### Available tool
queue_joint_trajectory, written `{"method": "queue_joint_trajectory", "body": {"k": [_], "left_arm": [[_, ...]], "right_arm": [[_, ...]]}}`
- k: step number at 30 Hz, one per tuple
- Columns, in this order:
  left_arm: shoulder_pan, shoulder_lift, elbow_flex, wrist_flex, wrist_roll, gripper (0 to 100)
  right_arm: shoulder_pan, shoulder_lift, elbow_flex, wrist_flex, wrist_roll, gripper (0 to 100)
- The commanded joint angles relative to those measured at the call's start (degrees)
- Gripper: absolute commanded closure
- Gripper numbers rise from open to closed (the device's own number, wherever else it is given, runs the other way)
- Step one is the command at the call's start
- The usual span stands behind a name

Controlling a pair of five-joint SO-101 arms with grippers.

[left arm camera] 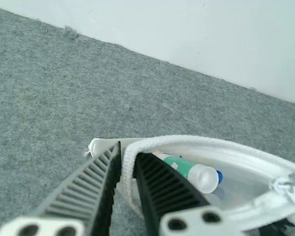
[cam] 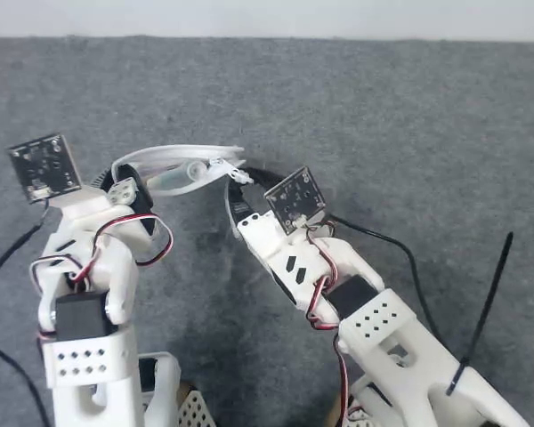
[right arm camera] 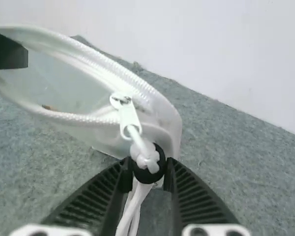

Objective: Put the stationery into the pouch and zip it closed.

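Your left fingers (left arm camera: 127, 153) are pinched on the rim at one end of the pouch (left arm camera: 236, 156). Your right fingers (right arm camera: 147, 166) are still part open around the black bead (right arm camera: 147, 173) at the end of the cord tied to the zip slider (right arm camera: 124, 110).

From above, the pouch (cam: 173, 160) is stretched between the two arms. Its long axis runs across the worktop (cam: 383, 107) from the left fingers (cam: 129, 187) to the right fingers (cam: 236, 182). A tube (left arm camera: 191, 173) with a green label and a blue tip already lies inside.

The slider's position along that axis is what matters now. It sits close to your right fingers, near that end of the pouch. From it the two rows of teeth spread apart towards the left arm, so the open mouth lies between the slider and your left fingers.

Closing the zip therefore looks like a run along the long axis towards the left arm, with the left grip as the anchor. Keep the cord in line with the teeth, because a sideways tug would probably twist the slider.
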State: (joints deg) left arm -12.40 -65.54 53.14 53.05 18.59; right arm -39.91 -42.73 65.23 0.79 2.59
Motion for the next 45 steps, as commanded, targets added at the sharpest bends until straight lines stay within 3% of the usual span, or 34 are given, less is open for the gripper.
{"method": "queue_joint_trajectory", "body": {"k": [1,20,26,38,45], "left_arm": [[-0.18,-0.44,-0.22,-1.85,0.88,99],[-0.18,-0.44,-0.13,-1.85,0.88,99],[-0.18,-0.44,-0.13,-1.85,0.88,99],[-0.18,-0.44,-0.13,-1.85,0.88,99],[-0.18,-0.44,-0.13,-1.85,0.79,99]], "right_arm": [[-0.31,-0.13,-0.70,-2.07,0.70,90.5],[-0.48,-0.04,-0.70,-2.42,0.26,89.8],[-1.10,-0.04,-0.70,-2.24,0.44,82.7],[-0.84,-0.84,-1.05,1.19,0.79,90.2],[-1.10,-0.84,-2.37,6.37,0.79,81.8]]}}
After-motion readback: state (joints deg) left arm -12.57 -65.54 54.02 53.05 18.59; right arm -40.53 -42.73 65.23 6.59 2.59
